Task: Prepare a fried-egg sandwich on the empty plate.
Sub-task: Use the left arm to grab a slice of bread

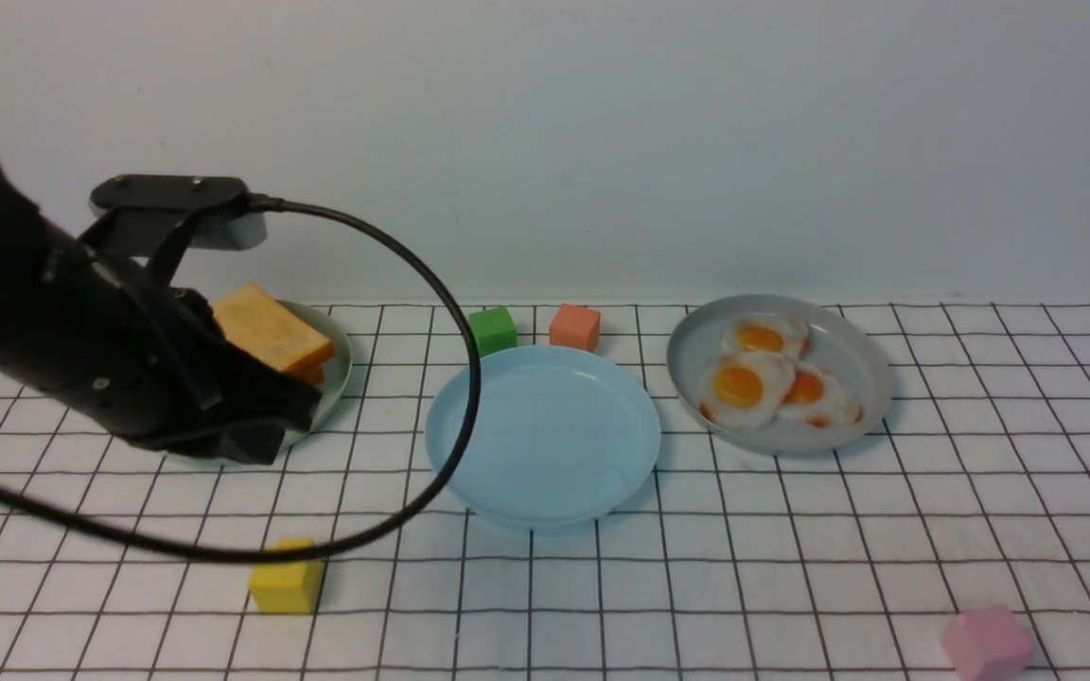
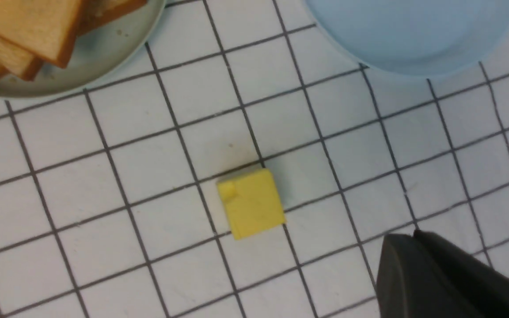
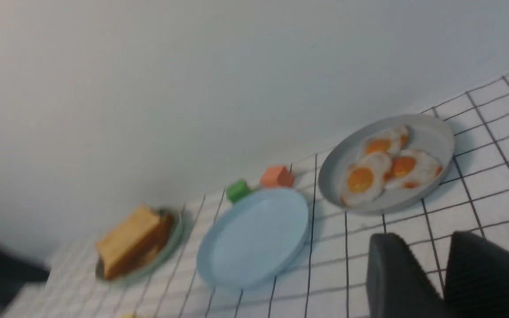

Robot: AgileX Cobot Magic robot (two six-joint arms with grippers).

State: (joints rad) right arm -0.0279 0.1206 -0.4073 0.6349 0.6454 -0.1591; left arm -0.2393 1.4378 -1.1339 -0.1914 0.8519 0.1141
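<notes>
The light blue plate lies empty at the table's middle, and no fried-egg sandwich is in view. Golden toast slices are stacked on a pale grey-green plate at the left. Three fried eggs rest on a grey plate at the right. My left gripper is shut and empty, hovering over bare tablecloth between the yellow cube and the blue plate. Its arm covers the front of the toast plate. My right gripper is open with nothing between its fingers, short of the egg plate.
A green cube and a salmon cube sit just behind the blue plate. The yellow cube stands front left under the left arm's black cable. A pink cube is at the front right. A wall closes the back.
</notes>
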